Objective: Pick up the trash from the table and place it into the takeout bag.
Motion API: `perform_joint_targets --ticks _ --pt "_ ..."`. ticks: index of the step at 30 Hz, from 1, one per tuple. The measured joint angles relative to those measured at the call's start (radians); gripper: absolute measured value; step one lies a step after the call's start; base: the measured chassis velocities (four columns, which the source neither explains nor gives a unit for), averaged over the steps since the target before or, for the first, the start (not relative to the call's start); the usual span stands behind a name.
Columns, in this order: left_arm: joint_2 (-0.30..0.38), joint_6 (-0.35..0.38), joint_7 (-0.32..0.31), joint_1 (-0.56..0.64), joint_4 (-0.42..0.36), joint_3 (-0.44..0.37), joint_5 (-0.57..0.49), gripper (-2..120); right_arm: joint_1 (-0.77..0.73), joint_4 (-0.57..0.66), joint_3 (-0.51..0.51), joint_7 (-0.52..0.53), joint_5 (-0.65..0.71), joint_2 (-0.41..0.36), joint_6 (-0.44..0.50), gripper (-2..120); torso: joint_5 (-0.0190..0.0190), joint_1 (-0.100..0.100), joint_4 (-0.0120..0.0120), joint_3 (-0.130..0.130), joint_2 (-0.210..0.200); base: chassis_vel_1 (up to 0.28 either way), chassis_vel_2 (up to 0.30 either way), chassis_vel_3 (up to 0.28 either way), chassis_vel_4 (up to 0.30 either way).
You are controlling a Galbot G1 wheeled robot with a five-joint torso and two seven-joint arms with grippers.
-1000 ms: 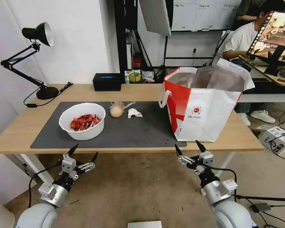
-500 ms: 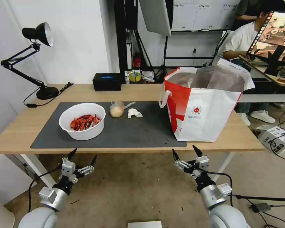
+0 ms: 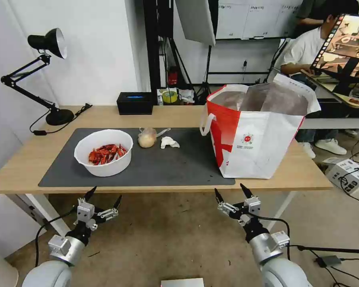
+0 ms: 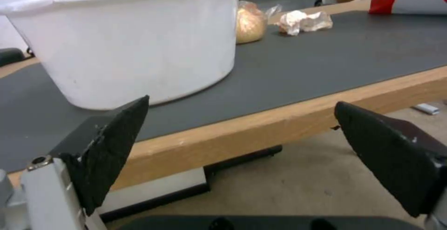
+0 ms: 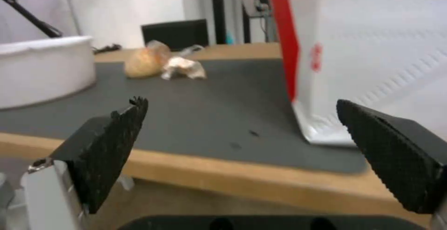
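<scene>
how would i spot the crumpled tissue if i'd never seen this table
Start at the dark grey mat. Between the white bowl and the takeout bag, near the mat's far edge, lie two small items. The crumpled tissue is the white one, bag-side of the yellowish lump.

The table is a long light-wood top on white legs, with a dark grey mat laid along its middle. On the mat, toward the left, stands a white bowl of red shells; just beside it lies a small clear bag with a yellowish lump, and next to that a crumpled tissue. The red-and-white takeout bag stands at the right, partly on the mat's end. On bare wood behind the mat sit a black box and, at the far left corner, a black lamp.
</scene>
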Motion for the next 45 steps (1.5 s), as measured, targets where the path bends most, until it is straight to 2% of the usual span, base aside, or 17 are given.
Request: perform_joint_targets --ticks 15,18,27,29,38,43,45 --pt "-0.003 -0.006 0.003 0.000 -0.003 0.000 -0.002 100 0.221 -0.060 -0.181 -0.001 0.000 -0.031 -0.070 100 0.0000 0.000 0.0000 0.000 0.000 0.000 0.000 0.000 0.000" --pt "-0.003 -0.006 0.003 0.000 -0.008 -0.001 -0.003 100 0.335 -0.095 -0.256 0.025 0.030 -0.030 -0.110 100 0.0000 0.000 0.0000 0.000 0.000 0.000 0.000 0.000 0.000" --pt "0.002 -0.002 0.003 0.001 -0.020 -0.005 -0.004 100 0.537 -0.159 -0.364 0.083 0.106 -0.017 -0.200 100 0.0000 0.000 0.0001 0.000 0.000 0.000 0.000 0.000 0.000" --pt "0.001 0.000 0.003 0.003 -0.027 -0.005 -0.003 100 0.616 -0.195 -0.415 0.130 0.156 -0.002 -0.260 100 0.0000 0.000 0.0001 0.000 0.000 0.000 0.000 0.000 0.000" --pt "0.000 0.001 0.002 0.004 -0.027 -0.010 -0.003 100 0.822 -0.343 -0.519 0.241 0.241 0.073 -0.340 100 -0.0001 0.000 0.0001 0.000 0.000 0.000 0.000 0.000 0.000" --pt "0.001 0.001 0.002 0.007 -0.027 -0.016 -0.005 100 0.954 -0.463 -0.566 0.304 0.277 0.141 -0.378 100 -0.0001 0.000 0.0001 0.000 0.000 0.000 0.000 0.000 0.000" --pt "0.001 0.001 0.001 0.009 -0.024 -0.020 -0.006 100 1.014 -0.540 -0.580 0.326 0.281 0.191 -0.391 100 -0.0002 0.000 0.0001 0.000 0.000 0.000 0.000 0.000 0.000"
